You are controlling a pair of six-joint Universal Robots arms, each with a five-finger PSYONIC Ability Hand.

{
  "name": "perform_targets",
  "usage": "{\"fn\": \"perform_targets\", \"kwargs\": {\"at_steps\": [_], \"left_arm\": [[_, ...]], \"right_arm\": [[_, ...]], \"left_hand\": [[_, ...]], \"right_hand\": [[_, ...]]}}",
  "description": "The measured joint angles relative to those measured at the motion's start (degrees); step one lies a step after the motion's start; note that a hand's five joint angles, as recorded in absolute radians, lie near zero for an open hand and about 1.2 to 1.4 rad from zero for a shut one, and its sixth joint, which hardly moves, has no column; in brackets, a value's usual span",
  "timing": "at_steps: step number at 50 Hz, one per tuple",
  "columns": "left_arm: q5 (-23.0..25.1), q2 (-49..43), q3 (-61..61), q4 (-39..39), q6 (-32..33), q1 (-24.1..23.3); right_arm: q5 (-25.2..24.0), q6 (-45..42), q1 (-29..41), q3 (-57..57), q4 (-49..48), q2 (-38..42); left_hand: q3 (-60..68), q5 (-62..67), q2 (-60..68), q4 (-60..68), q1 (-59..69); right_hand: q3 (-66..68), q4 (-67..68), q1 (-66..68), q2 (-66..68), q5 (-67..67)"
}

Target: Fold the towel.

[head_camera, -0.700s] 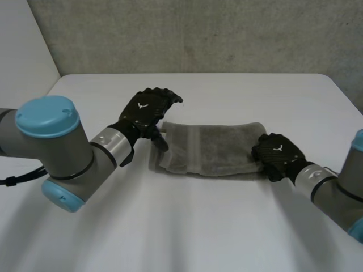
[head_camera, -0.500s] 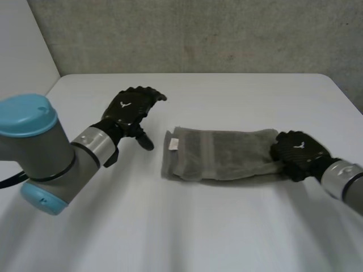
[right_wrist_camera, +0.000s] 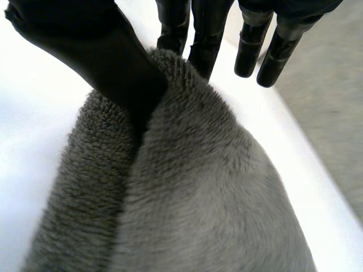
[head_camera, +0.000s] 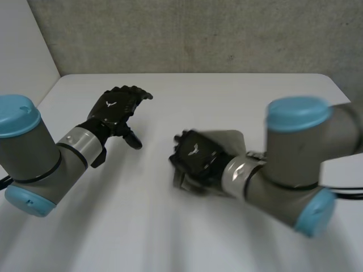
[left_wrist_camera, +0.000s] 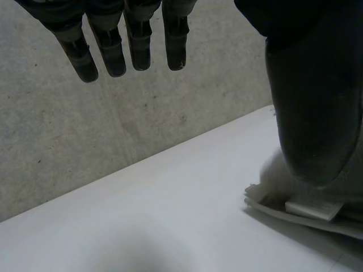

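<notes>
1. Sweeping across the table (head_camera: 198,90), the right hand (head_camera: 195,156) is carrying one end of the towel (head_camera: 227,139) over toward the other end. A moment ago this hand was sitting at the right end of a long flat strip.
2. In the right wrist view, this hand is pinching a thick roll of the grey cloth, with the thumb pressing into it from one side and the straight fingers backing it from the other.
3. The left hand (head_camera: 116,110) is pulling further away to its own side, well apart from the towel and raised off the table. Its fingers are hanging straight and relaxed, and it is holding nothing.
4. The towel is lying on the table in front of the robot, bunched under and behind the right hand. In the left wrist view its near end is resting flat, with a white label showing.
5. The strip is probably being halved in length, so the task looks well along. The carried end is not yet being laid down, and lining up the edges looks like the part needing care.
6. No basket or tray is taking part, and the towel is resting directly on the bare tabletop.
</notes>
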Motion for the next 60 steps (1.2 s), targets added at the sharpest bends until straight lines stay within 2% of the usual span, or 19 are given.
{"fn": "perform_targets", "kwargs": {"at_steps": [6,13,17,19,26,33,37,41,49,56,60], "left_arm": [[0.0,0.9,0.1,0.0,-0.1,-0.8],[0.0,1.3,1.5,0.2,-0.6,-1.0],[0.0,0.9,2.9,0.5,-2.1,-1.3],[0.0,0.6,3.8,0.5,-3.4,-1.5],[-0.1,-1.1,7.3,0.3,-8.9,-4.2],[-0.8,-4.6,10.5,-0.2,-10.6,-9.4],[-2.2,-7.3,11.8,-0.6,-10.6,-12.5],[-3.5,-10.5,12.5,-1.1,-10.4,-15.5],[-4.2,-14.6,12.1,-1.4,-9.8,-18.3],[-4.2,-17.3,11.8,-1.1,-7.7,-18.1],[-4.2,-18.5,11.7,-1.1,-3.4,-16.1]], "right_arm": [[3.8,3.7,3.9,-0.5,-5.8,4.9],[4.9,12.5,3.7,0.7,-10.5,2.1],[4.9,16.2,2.4,3.1,-10.1,-2.3],[4.9,17.9,1.3,4.8,-9.5,-5.0],[4.8,23.0,-6.7,11.8,-3.6,-13.2],[4.3,26.9,-15.7,17.0,-0.3,-16.1],[4.1,31.1,-18.5,18.0,-1.3,-15.8],[4.1,36.1,-19.7,18.2,-4.2,-14.6],[5.8,41.5,-19.3,18.8,-10.3,-11.4],[7.7,43.2,-18.8,18.6,-13.1,-8.7],[8.1,43.3,-18.7,17.9,-13.7,-6.3]], "left_hand": [[0.0,0.0,0.0,0.0,0.0],[0.0,0.0,0.0,0.0,0.0],[0.0,0.0,0.0,0.0,0.0],[0.0,0.0,0.0,0.0,0.0],[0.0,0.0,0.0,0.0,0.0],[0.0,0.1,0.0,0.0,0.0],[0.0,0.1,0.0,0.0,0.0],[0.0,0.1,0.0,0.0,0.0],[0.0,0.1,0.0,0.0,0.0],[0.0,0.1,0.0,0.0,0.0],[0.0,0.1,0.0,0.0,0.0]], "right_hand": [[0.0,0.0,-0.3,-0.1,-0.8],[0.0,0.0,-36.0,-36.2,-38.4],[0.0,0.0,-51.6,-52.1,-57.5],[0.0,0.0,-57.7,-57.8,-63.0],[0.0,0.0,-61.0,-58.7,-63.0],[0.0,0.0,-61.0,-58.7,-63.0],[0.0,0.0,-61.0,-58.7,-63.0],[0.0,0.0,-61.0,-58.7,-63.0],[0.0,0.0,-61.0,-58.7,-63.0],[0.0,0.0,-61.0,-58.7,-63.0],[0.0,0.0,-61.0,-58.7,-63.0]]}}
